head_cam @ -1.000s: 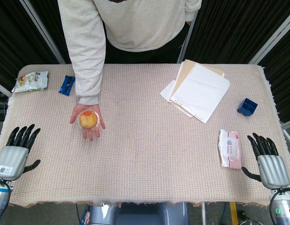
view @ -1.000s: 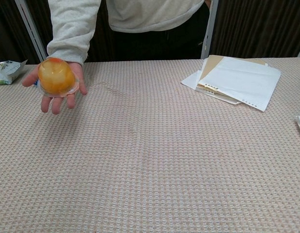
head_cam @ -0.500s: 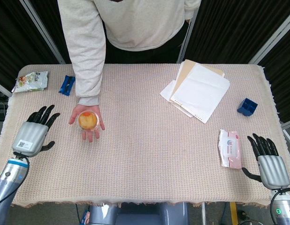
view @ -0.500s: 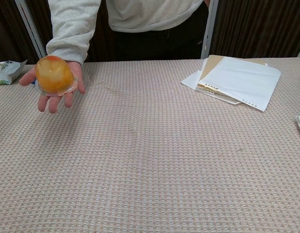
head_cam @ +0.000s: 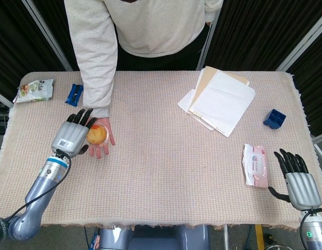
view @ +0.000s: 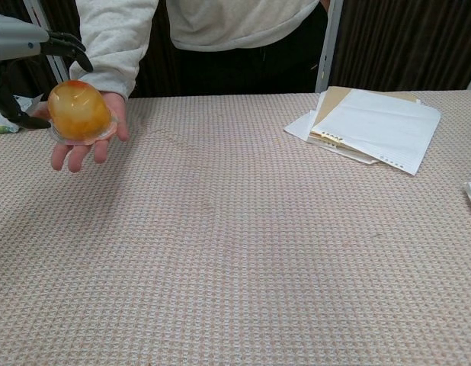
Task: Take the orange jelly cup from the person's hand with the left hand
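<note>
Jelly cup point(head_cam: 97, 134) sits dome-up on the person's hand point(head_cam: 102, 139), held palm-up above the left part of the table point(head_cam: 161, 172); in the chest view the cup point(view: 78, 112) shows orange and translucent on the palm point(view: 87, 141). Half a second ago the left hand point(head_cam: 71, 136) was well to the left of the cup near the table edge; now it has come in just beside the cup on its left, fingers point(view: 68, 46) spread wide and reaching over it, not yet closed on it. I cannot tell whether they touch the cup. The person's hand has barely shifted. The right hand point(head_cam: 298, 182) lies as before at the near right corner, fingers apart, holding nothing, beside a pink packet point(head_cam: 255, 165).
</note>
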